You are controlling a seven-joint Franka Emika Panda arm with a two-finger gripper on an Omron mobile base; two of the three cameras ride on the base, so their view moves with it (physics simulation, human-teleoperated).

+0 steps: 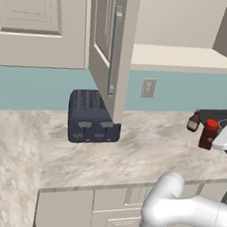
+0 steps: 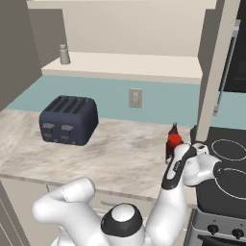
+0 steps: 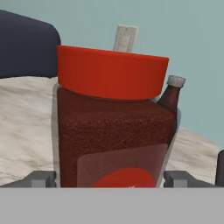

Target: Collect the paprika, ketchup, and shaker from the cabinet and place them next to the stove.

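a: biggest first. what carries everything?

b: the marble counter [image 1: 146,148], running along under the teal wall. the cabinet [image 2: 144,65] hangs above it with its panelled door [image 1: 110,41] swung open, silver bar handle [image 1: 114,51] facing out, cream shelf bare but for one item.

a: and the stove?

b: the glossy black stove [image 2: 226,163] sits at the counter's right end, grey burner rings faint on it.

a: the robot?

b: the white arm [image 2: 178,192] reaches from the base toward the counter's right end, beside the stove's left edge. the gripper [image 3: 112,178] is spread about as wide as it goes. in the hand view its two grey fingertips [image 3: 41,178] stand one on each side of the paprika jar's base, the jar between them; i can't tell whether they touch it, so i wouldn't call it held.

a: next down?

b: the dark blue-grey toaster [image 1: 93,117] stands near the counter's back edge, left of the middle, under the open door, well apart from the jars.

a: the task's things?

b: the paprika jar [image 1: 208,134], red lid over dark red powder, stands upright on the counter near its right end, just left of the stove. the ketchup bottle [image 1: 194,120], dark with a small grey cap, stands just behind it toward the wall. the grey shaker [image 2: 64,54] is on the cabinet shelf, at its left end.

a: smallest?

b: a cream wall outlet [image 2: 135,98] on the teal wall above the counter's back edge.
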